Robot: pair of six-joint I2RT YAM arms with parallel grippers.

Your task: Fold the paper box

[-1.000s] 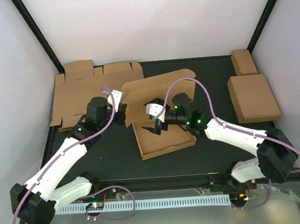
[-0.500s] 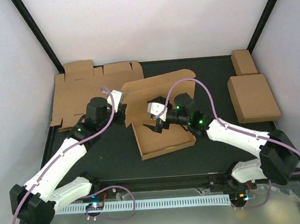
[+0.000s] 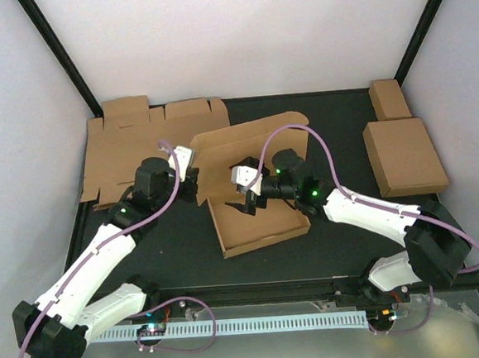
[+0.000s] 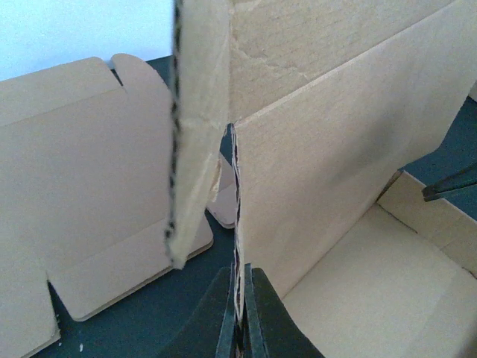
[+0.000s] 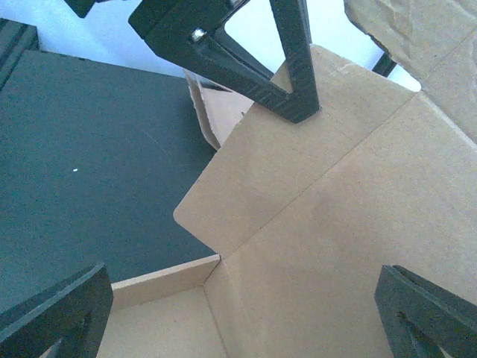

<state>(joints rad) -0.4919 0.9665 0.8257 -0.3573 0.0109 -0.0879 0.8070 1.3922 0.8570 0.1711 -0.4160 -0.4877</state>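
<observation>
**A:** Where was the paper box [image 3: 260, 227] at that moment?
**B:** On the tabletop [image 3: 170, 251], between my two sets of jaws. It was half formed: floor flat, low near wall up, tall back panel standing.
**A:** State of the left jaws?
**B:** My left arm [image 3: 104, 248] had them pressed together on the left edge of the box's tall back panel, with the cardboard pinched upright between them. A loose flap [image 4: 197, 127] hung just above them, to their left.
**A:** And the right jaws?
**B:** My right arm [image 3: 375, 214] held them spread wide over the box floor, an inside corner between them. I couldn't tell if they touched cardboard.
**A:** Anything else?
**B:** A flat die-cut sheet [image 3: 129, 150] lay beyond the left jaws. Two closed boxes [image 3: 404, 156] sat well off to the right of the right jaws.
</observation>
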